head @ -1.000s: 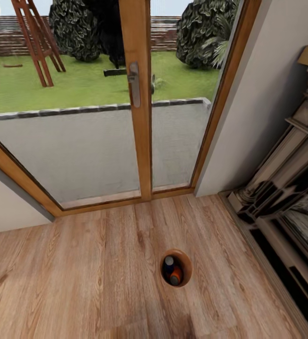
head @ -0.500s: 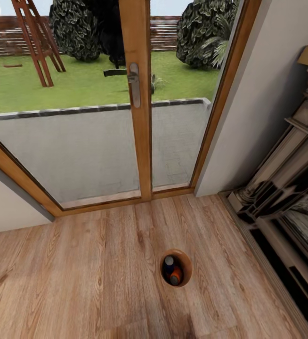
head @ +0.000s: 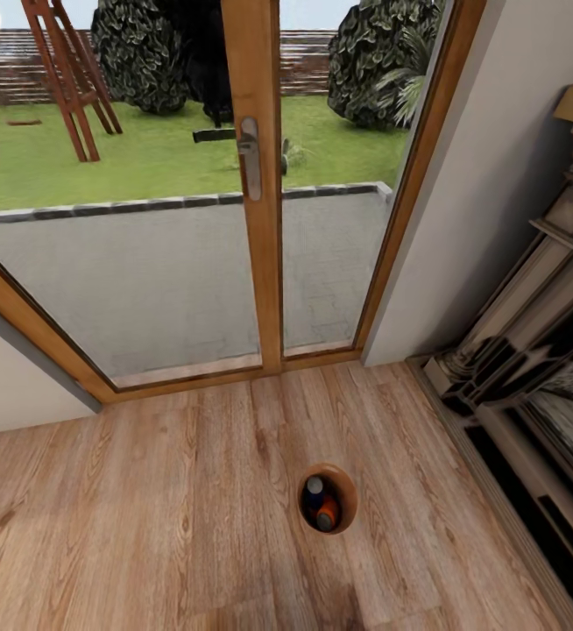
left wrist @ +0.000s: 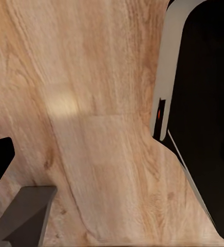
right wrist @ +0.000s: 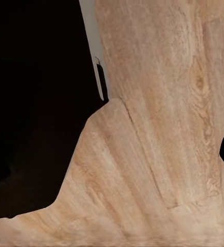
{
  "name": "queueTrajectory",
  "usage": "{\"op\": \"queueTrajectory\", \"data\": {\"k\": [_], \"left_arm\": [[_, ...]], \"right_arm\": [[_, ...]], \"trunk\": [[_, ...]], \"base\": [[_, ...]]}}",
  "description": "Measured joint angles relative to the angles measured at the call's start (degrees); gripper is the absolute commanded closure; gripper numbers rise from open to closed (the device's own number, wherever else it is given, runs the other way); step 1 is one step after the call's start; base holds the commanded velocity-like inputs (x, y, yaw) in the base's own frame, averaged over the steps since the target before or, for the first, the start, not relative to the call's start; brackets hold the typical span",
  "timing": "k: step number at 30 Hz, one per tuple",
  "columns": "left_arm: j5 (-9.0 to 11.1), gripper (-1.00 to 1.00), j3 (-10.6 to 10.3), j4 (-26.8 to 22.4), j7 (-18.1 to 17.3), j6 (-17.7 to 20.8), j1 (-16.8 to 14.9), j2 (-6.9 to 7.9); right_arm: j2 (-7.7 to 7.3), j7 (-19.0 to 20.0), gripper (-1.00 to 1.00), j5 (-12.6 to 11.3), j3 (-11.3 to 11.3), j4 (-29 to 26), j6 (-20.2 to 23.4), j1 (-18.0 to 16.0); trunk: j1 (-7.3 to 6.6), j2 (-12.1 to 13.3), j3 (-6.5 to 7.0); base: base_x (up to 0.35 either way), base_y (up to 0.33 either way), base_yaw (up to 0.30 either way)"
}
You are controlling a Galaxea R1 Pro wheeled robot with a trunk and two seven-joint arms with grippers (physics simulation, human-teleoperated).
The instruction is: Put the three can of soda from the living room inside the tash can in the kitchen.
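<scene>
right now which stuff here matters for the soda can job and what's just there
For the job:
- blue can
- orange can
- brown round bin holding both

Just there:
- glass doors
- fireplace
- wood floor

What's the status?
Grippers: state unclear from the wrist views. Round wooden bin on the floor by the glass doors, blue can and orange can inside. Path clear.

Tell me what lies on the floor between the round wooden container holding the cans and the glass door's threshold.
Nothing: in the head view only bare wood floor runs from the container to the threshold.
</scene>
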Motion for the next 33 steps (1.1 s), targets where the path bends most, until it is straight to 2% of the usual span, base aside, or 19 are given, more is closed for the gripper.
{"op": "queueTrajectory", "data": {"k": [6, 17, 21, 25, 33], "left_arm": [[0.0, -1.00, -1.5, -0.1, -0.1, 0.0, 0.0, 0.00], [0.4, -1.00, -1.5, 0.0, 0.5, -0.2, 0.0, -0.48], [0.4, -1.00, -1.5, -0.1, 0.5, -0.3, 0.0, -1.33], [0.4, -1.00, -1.5, 0.0, 0.5, -0.3, 0.0, -2.84], [0.4, -1.00, -1.4, -0.1, 0.5, -0.3, 0.0, -3.54]], "right_arm": [[0.00, 0.0, -1.00, 0.0, 0.0, 1.4, 0.0, 0.0], [0.00, 0.0, -1.00, 0.0, 0.0, 1.7, 0.0, 0.0], [0.00, 0.0, -1.00, 0.0, 0.0, 1.7, 0.0, 0.0], [0.00, 0.0, -1.00, 0.0, 0.0, 1.7, 0.0, 0.0], [0.00, 0.0, -1.00, 0.0, 0.0, 1.7, 0.0, 0.0]], "trunk": [[0.00, 0.0, 0.00], [0.00, 0.0, 0.00], [0.00, 0.0, 0.00], [0.00, 0.0, 0.00], [0.00, 0.0, 0.00]], "base": [[0.000, 0.000, 0.000], [0.000, 0.000, 0.000], [0.000, 0.000, 0.000], [0.000, 0.000, 0.000], [0.000, 0.000, 0.000]]}}
